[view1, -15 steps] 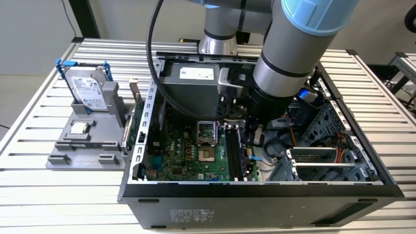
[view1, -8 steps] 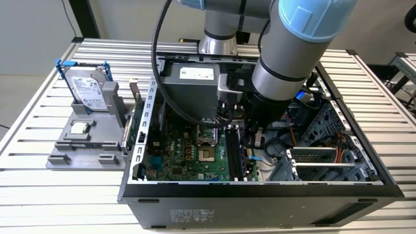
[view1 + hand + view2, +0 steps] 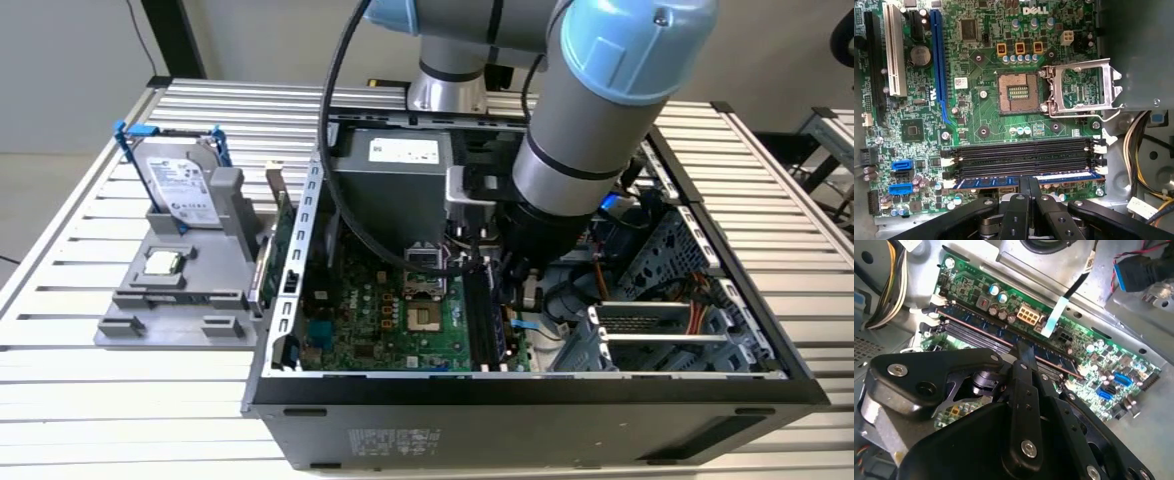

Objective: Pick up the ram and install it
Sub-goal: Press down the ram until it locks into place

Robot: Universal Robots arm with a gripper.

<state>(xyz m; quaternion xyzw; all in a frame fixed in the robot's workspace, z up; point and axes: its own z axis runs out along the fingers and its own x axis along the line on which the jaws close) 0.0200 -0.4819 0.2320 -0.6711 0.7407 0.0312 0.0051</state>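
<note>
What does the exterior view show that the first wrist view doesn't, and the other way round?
Exterior view adds: the hard drive and processor chip on the grey stand beside the computer case, and the arm reaching into it. First wrist view adds: the end effector, fingers together, at the ram in the memory slot nearest it. Shared: the green motherboard with its open processor socket.
</note>
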